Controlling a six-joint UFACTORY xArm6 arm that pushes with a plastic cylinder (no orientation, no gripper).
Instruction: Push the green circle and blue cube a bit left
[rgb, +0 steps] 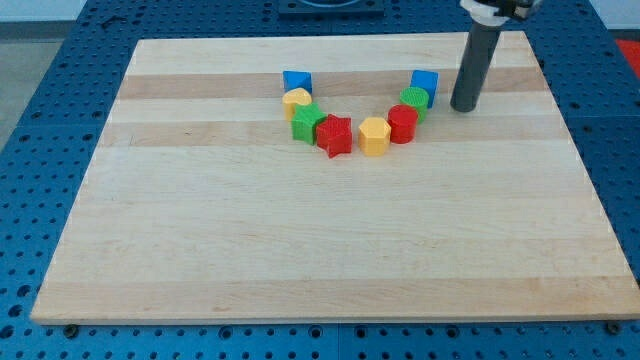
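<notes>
Wooden board (330, 240) carries eight blocks curved near its top edge. My tip (464, 107), a plain rod with no jaws, stands just right of the blue cube (425, 82) and green circle (415, 99), toward the top-right corner.

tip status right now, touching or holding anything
My tip: a bare rod, holding nothing; it sits just to the view's right of the blue cube and green circle, with a small gap.
</notes>
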